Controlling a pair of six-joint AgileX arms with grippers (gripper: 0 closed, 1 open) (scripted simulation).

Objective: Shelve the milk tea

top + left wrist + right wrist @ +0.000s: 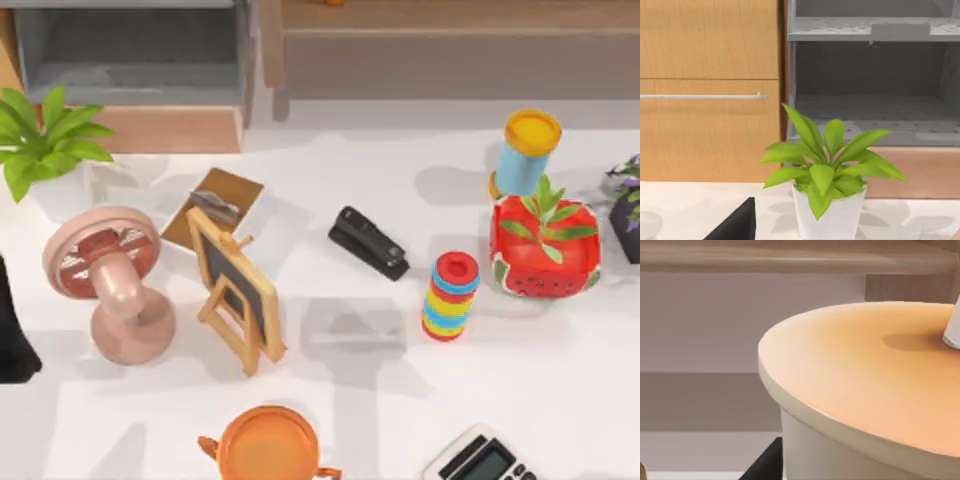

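The milk tea (865, 390), a white cup with a flat orange lid and a white straw at the edge of the picture, sits very close in the right wrist view. A dark part of my right gripper (765, 466) shows just below the cup's side. Behind the cup run a wooden shelf board (790, 260) and a pale back wall. In the top view a sliver of orange (335, 2) lies on the wooden shelf (450, 15) at the back edge. My left arm (12, 335) rests at the table's left edge.
On the table stand a potted plant (40, 140), pink fan (105, 280), chalkboard easel (235, 290), black stapler (368, 242), stacked rings (452, 296), watermelon planter (545, 250), blue cup with yellow lid (527, 150), orange pot (268, 445) and calculator (480, 460). A grey open cabinet (130, 55) is back left.
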